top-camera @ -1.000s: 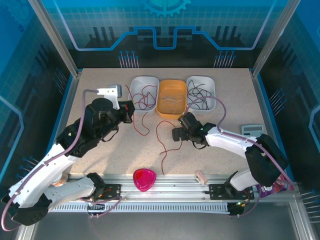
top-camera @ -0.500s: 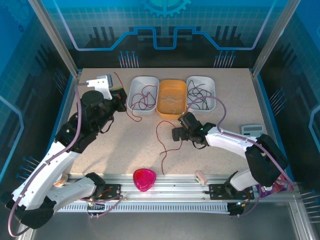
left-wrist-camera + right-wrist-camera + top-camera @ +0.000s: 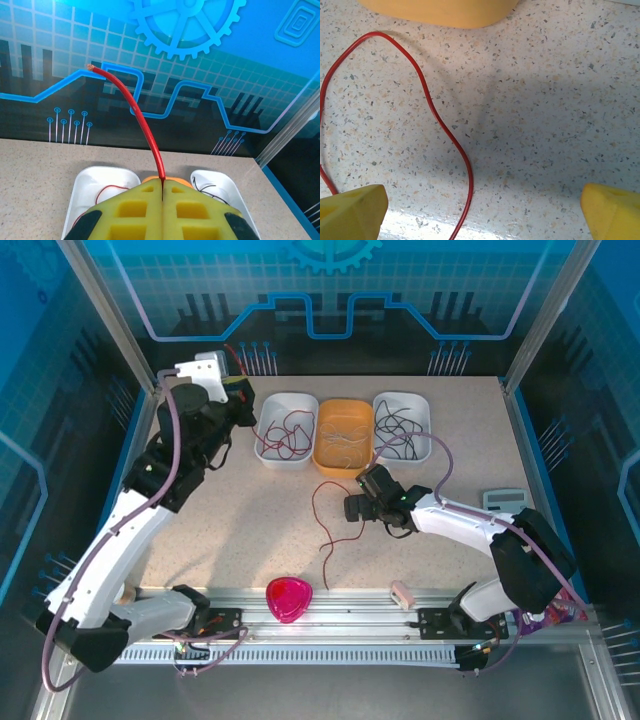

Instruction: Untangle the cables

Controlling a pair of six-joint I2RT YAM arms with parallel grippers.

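An orange tray (image 3: pixel 326 464) stands between a left white tray (image 3: pixel 290 396) and a right white tray (image 3: pixel 401 396). Well nearer than it lies a pink bowl (image 3: pixel 288 598); a calculator (image 3: pixel 504 500) lies off to its right.

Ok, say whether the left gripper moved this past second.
Yes, the left gripper, gripping a red cable, went toward the back wall, beyond the left white tray.

The white left arm (image 3: pixel 110 540) stretches up and far back toward the rear left corner, its yellow-padded left gripper (image 3: pixel 162 186) lifted, jaws pressed together on a thin red cable (image 3: pixel 134 104). The white right arm (image 3: pixel 460 523) bends low over the desk (image 3: pixel 250 520), its right gripper (image 3: pixel 480 212) seemingly just above the surface, jaws spread wide.
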